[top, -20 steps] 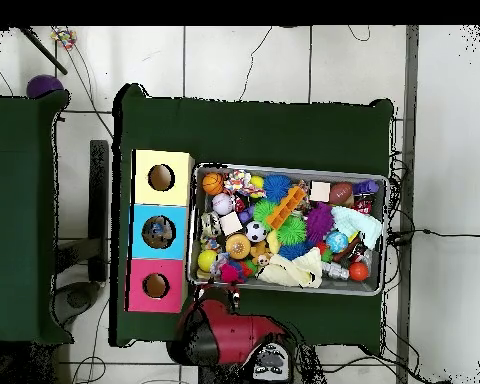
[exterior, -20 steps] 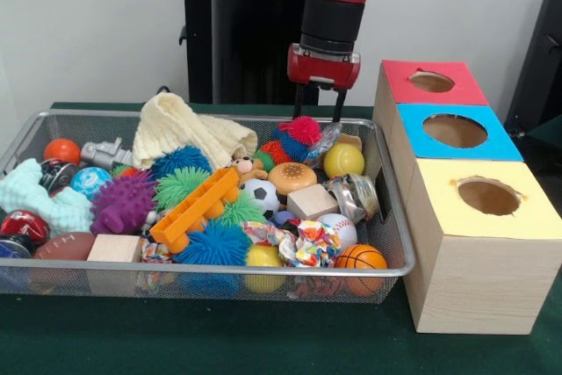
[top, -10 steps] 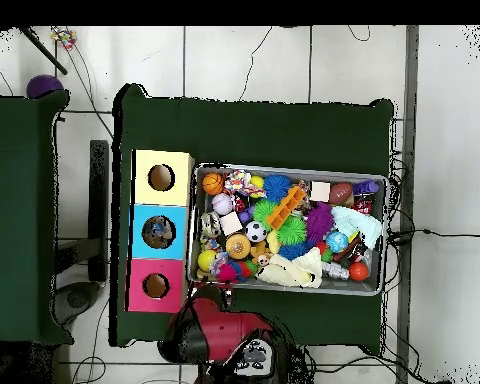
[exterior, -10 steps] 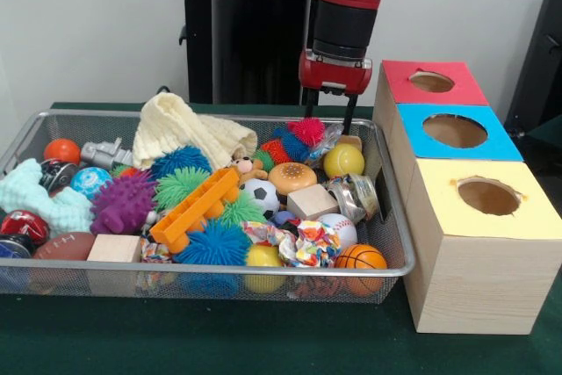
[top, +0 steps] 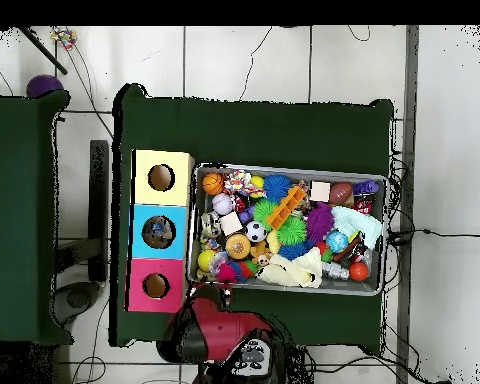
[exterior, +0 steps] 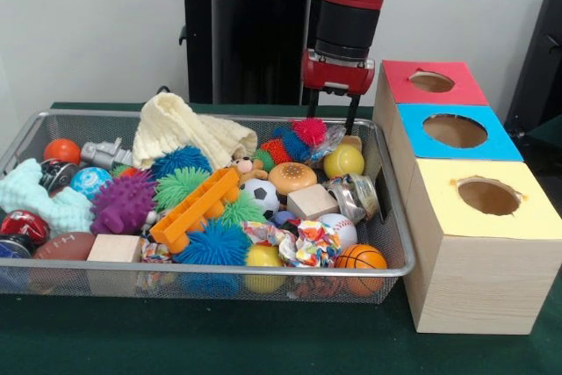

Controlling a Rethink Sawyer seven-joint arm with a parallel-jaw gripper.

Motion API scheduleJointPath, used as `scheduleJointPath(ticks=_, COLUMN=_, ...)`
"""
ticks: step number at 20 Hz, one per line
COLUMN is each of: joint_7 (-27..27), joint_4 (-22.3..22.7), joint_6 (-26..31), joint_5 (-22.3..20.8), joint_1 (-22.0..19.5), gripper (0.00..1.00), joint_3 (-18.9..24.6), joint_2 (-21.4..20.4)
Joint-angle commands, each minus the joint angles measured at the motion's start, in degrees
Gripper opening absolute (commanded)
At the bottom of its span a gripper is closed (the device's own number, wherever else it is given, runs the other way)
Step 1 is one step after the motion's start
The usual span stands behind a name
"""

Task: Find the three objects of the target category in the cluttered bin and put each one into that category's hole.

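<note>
A wire mesh bin (exterior: 263, 268) holds a jumble of toys. My gripper (exterior: 331, 120) hangs open over the bin's far right corner, with nothing between its fingers. One finger is just above a red spiky ball (exterior: 308, 131), and a yellow ball (exterior: 343, 161) lies just below it. Three wooden boxes with holes stand in a row right of the bin: red (exterior: 430, 82), blue (exterior: 455, 131) and yellow (exterior: 488, 197). From overhead the gripper (top: 223, 291) sits at the bin's (top: 284, 168) edge by the pink box (top: 156, 286).
Also in the bin are a basketball (exterior: 361, 257), soccer ball (exterior: 261, 193), baseball (exterior: 338, 227), burger toy (exterior: 291, 176), wooden block (exterior: 312, 202), orange plastic piece (exterior: 195, 208), purple spiky ball (exterior: 123, 202) and cream cloth (exterior: 180, 132). Something lies inside the blue box's hole (top: 158, 232).
The gripper has shifted right and slightly down, from above the red spiky ball toward the bin's corner by the red box. That ball has shifted slightly right; the other toys look unmoved.
</note>
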Motion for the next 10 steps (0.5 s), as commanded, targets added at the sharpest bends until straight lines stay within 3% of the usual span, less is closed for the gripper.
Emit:
scheduleJointPath(ticks=1, joint_7=7.4, joint_4=-3.7, joint_6=3.6, joint_5=0.5, joint_1=-2.9, gripper=1.00, joint_3=4.0, joint_2=-0.9)
scheduleJointPath(ticks=10, joint_7=6.0, joint_4=-7.3, joint_6=7.8, joint_5=2.1, joint_1=-5.3, gripper=1.00, joint_3=3.8, joint_2=-1.6)
